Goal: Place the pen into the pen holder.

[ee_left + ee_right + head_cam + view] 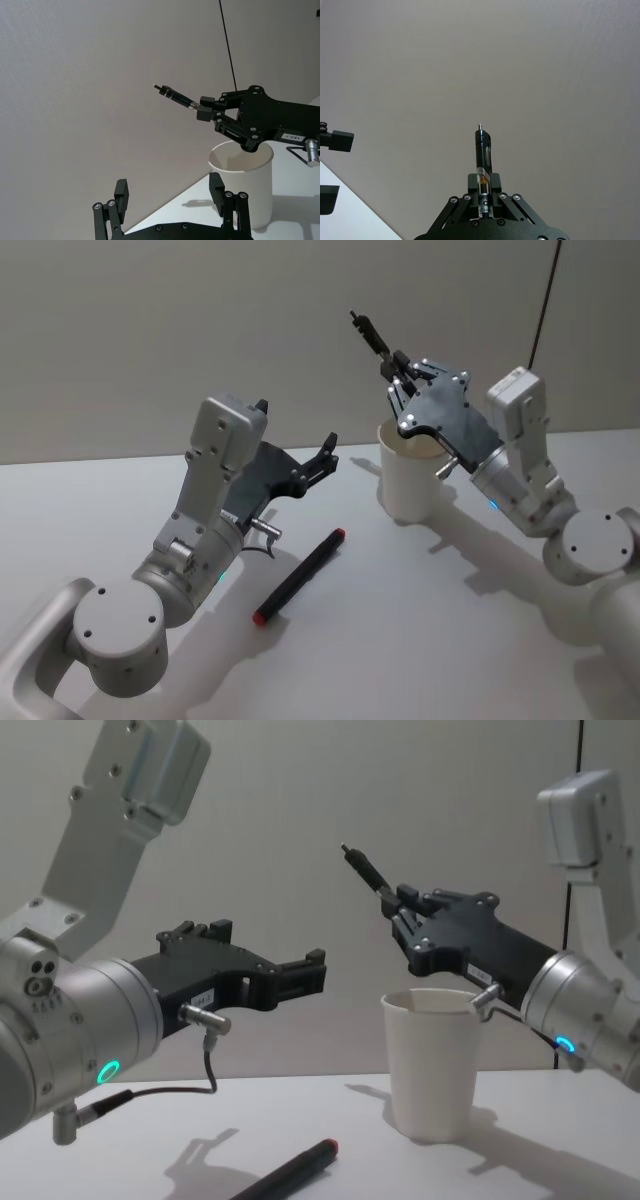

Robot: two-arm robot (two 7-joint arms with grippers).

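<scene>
A: Where is the pen?

B: It is gripped by the right gripper, with the jaws closed on the lower barrel. Most of the shaft sticks out past the fingertips, tilted up and away. The gripper is placed over the mouth of the pen holder, and the pen is not yet pointed down into it.

A: And the holder?

B: It is a white paper cup, set upright on the table. Nothing is seen inside.

A: How will things handle?

B: The pen is judged light and stiff, with a smooth barrel, so some slip in the pads is to be expected once it is tilted. The barrel is the right place for the grip, and no regrasp is called for. The pen holder is judged very light and thin-walled, so it is easily tipped or dented. Contact with the rim is to be avoided, and release is best made low and centred.

A: What about the left side?

B: The left gripper is raised above the table with its jaws spread wide, and nothing is held. A black marker with red ends is lying flat on the table near it, well apart from the pen holder.
</scene>
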